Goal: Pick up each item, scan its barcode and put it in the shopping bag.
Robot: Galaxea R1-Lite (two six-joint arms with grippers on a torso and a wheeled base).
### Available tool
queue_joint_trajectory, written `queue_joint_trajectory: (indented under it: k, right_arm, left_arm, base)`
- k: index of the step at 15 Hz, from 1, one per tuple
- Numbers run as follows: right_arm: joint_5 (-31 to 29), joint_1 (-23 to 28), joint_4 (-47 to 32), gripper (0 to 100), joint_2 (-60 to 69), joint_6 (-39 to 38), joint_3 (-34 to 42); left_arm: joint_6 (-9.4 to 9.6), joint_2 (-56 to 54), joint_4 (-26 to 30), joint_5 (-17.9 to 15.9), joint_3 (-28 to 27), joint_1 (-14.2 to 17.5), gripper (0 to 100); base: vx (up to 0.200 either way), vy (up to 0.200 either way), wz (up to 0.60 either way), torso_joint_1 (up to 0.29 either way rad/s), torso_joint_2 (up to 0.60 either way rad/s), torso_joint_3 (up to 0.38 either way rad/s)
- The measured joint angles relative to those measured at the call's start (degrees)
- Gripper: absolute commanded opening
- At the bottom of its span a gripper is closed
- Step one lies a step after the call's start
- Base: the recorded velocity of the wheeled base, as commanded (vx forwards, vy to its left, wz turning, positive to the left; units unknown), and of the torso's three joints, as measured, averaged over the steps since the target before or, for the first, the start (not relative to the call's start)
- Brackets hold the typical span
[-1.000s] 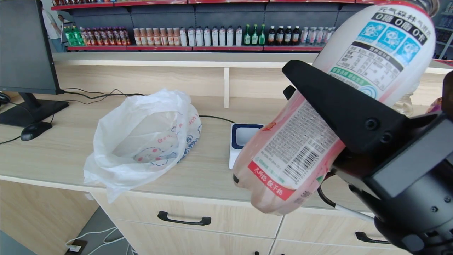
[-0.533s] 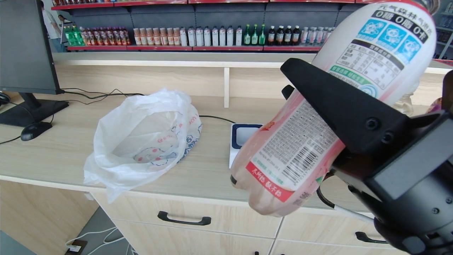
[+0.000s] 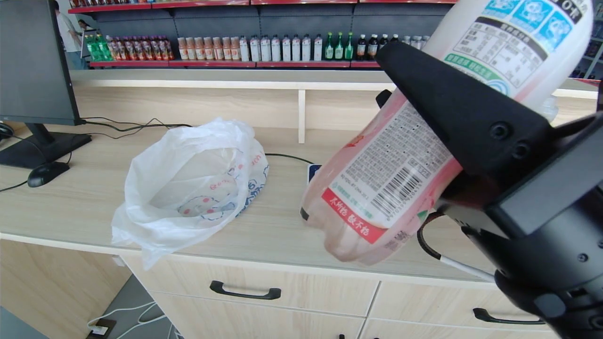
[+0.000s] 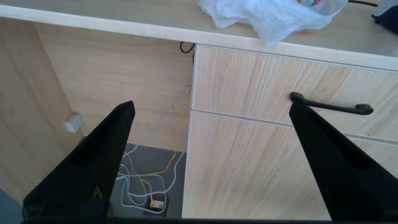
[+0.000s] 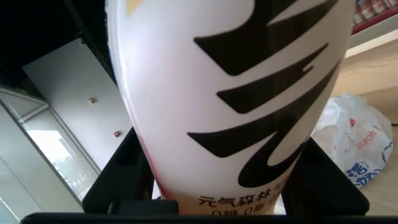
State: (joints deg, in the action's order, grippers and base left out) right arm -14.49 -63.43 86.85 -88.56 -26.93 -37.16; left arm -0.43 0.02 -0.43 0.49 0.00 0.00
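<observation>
Bottle [image 3: 391, 179] clamped in right pincer [image 3: 384, 77] hides most of scanner [image 3: 314, 172]; left pincer [image 4: 211, 109] gapes.

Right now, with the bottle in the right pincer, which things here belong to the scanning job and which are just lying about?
Job in hand:
bottle, tilted, held in the right pincer
scanner, mostly hidden behind the bottle
shopping bag, open on the counter

Lying about:
monitor
mouse
cables
shelf bottles behind the counter
</observation>
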Motion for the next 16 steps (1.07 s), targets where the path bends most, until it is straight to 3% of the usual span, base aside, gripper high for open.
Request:
queue_joint_trajectory:
  k: [8,16]
  right_arm:
    - [0.4,-0.6,-0.7,0,-1.8,12.7,-2.4]
    - [0.4,4.9,-0.3,0,-6.6,27.9,-5.5]
  left_arm:
    - [0.0,0.0,0.0,0.0,0.0,0.0,100]
    - [0.0,0.0,0.0,0.0,0.0,0.0,100]
  base:
    - [0.0,0.0,0.0,0.0,0.0,0.0]
    - [0.0,0.0,0.0,0.0,0.0,0.0]
